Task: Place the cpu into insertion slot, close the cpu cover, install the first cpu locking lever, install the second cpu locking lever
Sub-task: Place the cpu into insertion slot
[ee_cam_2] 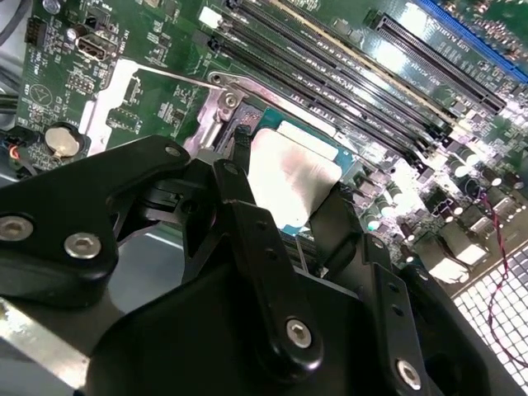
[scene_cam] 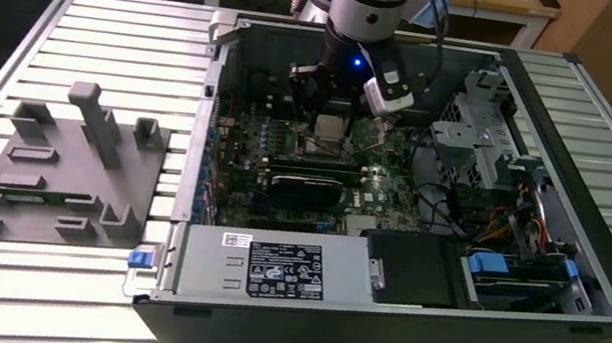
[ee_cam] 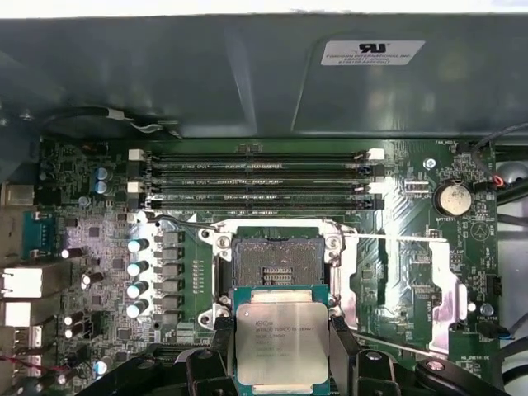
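Gripper [ee_cam: 280, 327] jaws closed partway, clamping cpu [ee_cam: 283, 351] by opposite edges. Chip held flat near bare insertion slot [ee_cam: 276, 257], not seated. Cpu cover [ee_cam: 429, 285] lies open alongside.

Your cpu [ee_cam: 283, 342] hangs level, silver face up, at the edge of the insertion slot [ee_cam: 276, 262], which lies bare and dark. The cpu cover [ee_cam: 445, 280] lies swung open beside it.
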